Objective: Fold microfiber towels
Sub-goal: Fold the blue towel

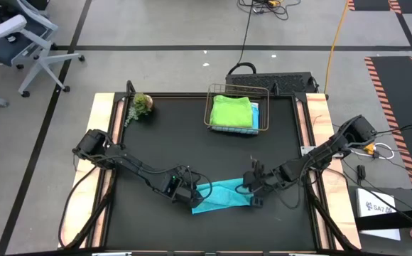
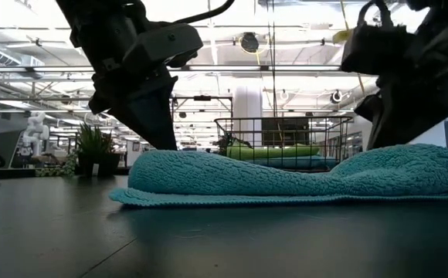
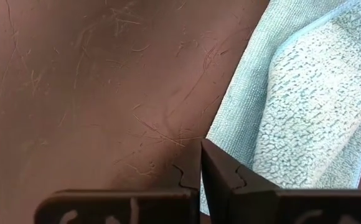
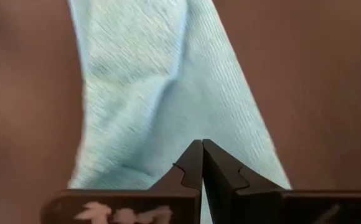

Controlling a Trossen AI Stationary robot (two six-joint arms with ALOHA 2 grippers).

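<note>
A teal microfiber towel (image 1: 220, 195) lies near the table's front edge as a narrow strip, with one layer folded over another (image 3: 317, 112). My left gripper (image 3: 200, 149) is shut at the strip's left end (image 1: 197, 202), its fingertips over the towel's edge and slanting down. My right gripper (image 4: 202, 146) is shut above the strip's right end (image 1: 243, 188), also slanting down. No cloth shows between either pair of fingers. A lime green towel (image 1: 231, 111) lies folded in a wire basket, on top of a sky blue one (image 1: 255, 114). My left gripper has its shut fingertips at the towel's left edge (image 3: 221, 140), coming from the table's left and slanting down. I cannot tell whether they touch the cloth. My right gripper has its shut fingertips over the towel's right end (image 4: 168, 124), coming from the right and slanting down. I cannot tell whether they touch it.
The wire basket (image 1: 210, 107) stands at the far middle of the black mat. A small green plant (image 1: 141, 105) sits at the far left. Bare mat (image 1: 192, 149) lies between the basket and the towel.
</note>
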